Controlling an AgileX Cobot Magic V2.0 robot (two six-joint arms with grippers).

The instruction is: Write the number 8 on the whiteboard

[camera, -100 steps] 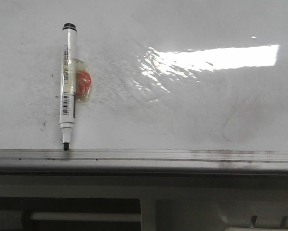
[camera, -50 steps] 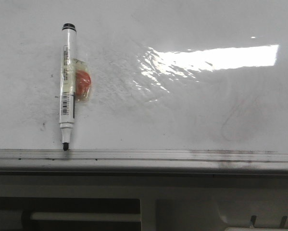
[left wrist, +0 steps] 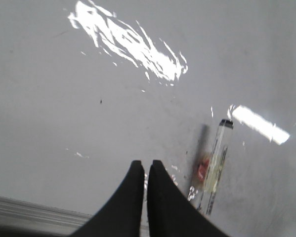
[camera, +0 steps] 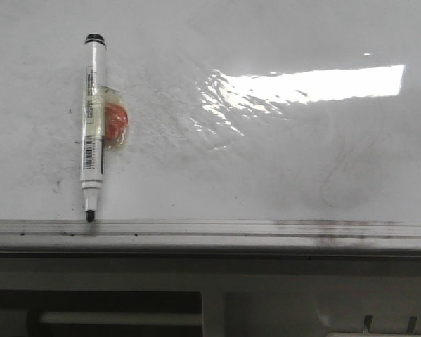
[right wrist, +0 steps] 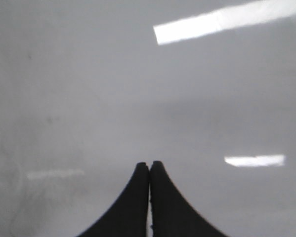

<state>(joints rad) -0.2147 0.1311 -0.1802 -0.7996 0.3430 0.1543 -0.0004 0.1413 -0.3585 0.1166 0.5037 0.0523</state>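
Note:
The whiteboard (camera: 266,175) fills the front view, glossy white with grey smudges. A white marker (camera: 92,126) with a black cap end and bare black tip lies on it at the left, its tip at the grey metal strip (camera: 231,228). An orange tag (camera: 114,123) is taped to its barrel. The number 8 is out of view. Neither gripper shows in the front view. My left gripper (left wrist: 146,163) is shut and empty above the board (left wrist: 88,123), beside the marker (left wrist: 217,163) and apart from it. Over bare board (right wrist: 88,98), my right gripper (right wrist: 149,164) is shut and empty.
A bright glare patch (camera: 315,84) lies on the board's right half. Below it is a faint grey curved smudge (camera: 344,175). The board's near edge drops off past the metal strip to grey framework (camera: 210,281).
The whole front view has slid slightly to the left, marker and glare together. The marker lies the same way on the board.

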